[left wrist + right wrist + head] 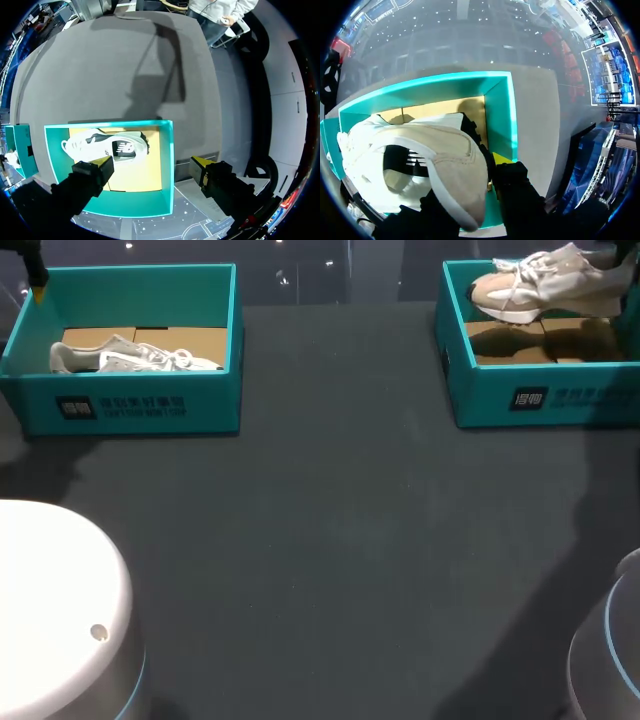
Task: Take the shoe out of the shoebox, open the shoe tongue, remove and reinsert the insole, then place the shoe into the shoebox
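On the dark grey worktop (pixel 350 540) stand two teal shoeboxes, well apart, one at each far corner. The right fingers (pixel 512 182) pinch the heel of the beige shoe (pixel 540 285): in the right wrist view one yellow tip lies against the outside of the heel, while the other finger is mostly hidden behind the shoe. The shoe hangs in the air over the right shoebox (pixel 540 400), its sole clear of the cardboard floor (pixel 520 340), where its shadow falls. Its toe points toward the middle of the worktop and sits a little lower than the heel, and its white laces hang loose over the upper. In the left shoebox (pixel 140 405) a white shoe (pixel 130 358) lies on its side on the same kind of cardboard floor, near the front wall. The left fingers (pixel 97 170) hover above the outer far corner of that box, spread wide and holding nothing (one yellow tip is over the inside of the box, the other outside its wall), well above the white shoe and not touching it or the box.
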Controlling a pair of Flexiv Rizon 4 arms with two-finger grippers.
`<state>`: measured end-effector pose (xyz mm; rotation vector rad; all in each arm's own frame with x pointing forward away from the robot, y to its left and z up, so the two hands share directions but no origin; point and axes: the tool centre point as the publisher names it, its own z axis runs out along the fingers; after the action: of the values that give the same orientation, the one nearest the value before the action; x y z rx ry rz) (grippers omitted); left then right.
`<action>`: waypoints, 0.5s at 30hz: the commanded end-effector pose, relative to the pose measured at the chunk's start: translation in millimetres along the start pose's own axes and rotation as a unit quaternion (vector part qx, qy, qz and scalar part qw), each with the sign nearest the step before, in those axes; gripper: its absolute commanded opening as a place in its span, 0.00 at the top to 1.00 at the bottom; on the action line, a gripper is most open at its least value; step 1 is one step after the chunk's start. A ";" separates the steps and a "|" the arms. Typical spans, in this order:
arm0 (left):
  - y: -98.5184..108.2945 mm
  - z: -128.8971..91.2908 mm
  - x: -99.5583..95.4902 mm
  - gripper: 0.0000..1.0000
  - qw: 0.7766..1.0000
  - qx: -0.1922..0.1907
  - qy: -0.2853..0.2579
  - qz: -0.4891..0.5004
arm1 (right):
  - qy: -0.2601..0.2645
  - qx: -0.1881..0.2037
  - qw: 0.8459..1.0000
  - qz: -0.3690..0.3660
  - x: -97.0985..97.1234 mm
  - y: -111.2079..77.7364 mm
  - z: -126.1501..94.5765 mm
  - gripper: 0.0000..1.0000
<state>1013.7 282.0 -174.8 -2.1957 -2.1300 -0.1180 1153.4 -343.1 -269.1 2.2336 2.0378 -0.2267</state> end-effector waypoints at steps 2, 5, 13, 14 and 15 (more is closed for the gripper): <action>-1.9 -0.4 0.1 0.00 1.000 -0.002 0.001 0.000 | -0.008 -0.006 1.000 0.005 -3.3 -13.7 -38.3 1.00; -1.9 -0.4 0.1 0.00 1.000 -0.002 0.001 0.000 | -0.011 -0.008 1.000 0.006 -5.3 -17.5 -53.8 1.00; -1.9 -0.4 0.1 0.00 1.000 -0.002 0.001 0.000 | -0.033 -0.022 0.999 0.001 1.7 -37.8 -98.8 1.00; -1.9 -0.4 0.1 0.00 1.000 -0.002 0.001 0.000 | -0.034 -0.023 0.999 0.000 3.4 -41.8 -103.5 1.00; -1.9 -0.4 0.1 0.00 1.000 -0.002 0.001 0.000 | -0.035 -0.027 0.999 -0.003 4.5 -45.5 -107.1 1.00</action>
<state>1013.7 282.0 -174.8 -2.1956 -2.1301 -0.1181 1135.7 -327.0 -187.6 2.1902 2.0098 -0.2756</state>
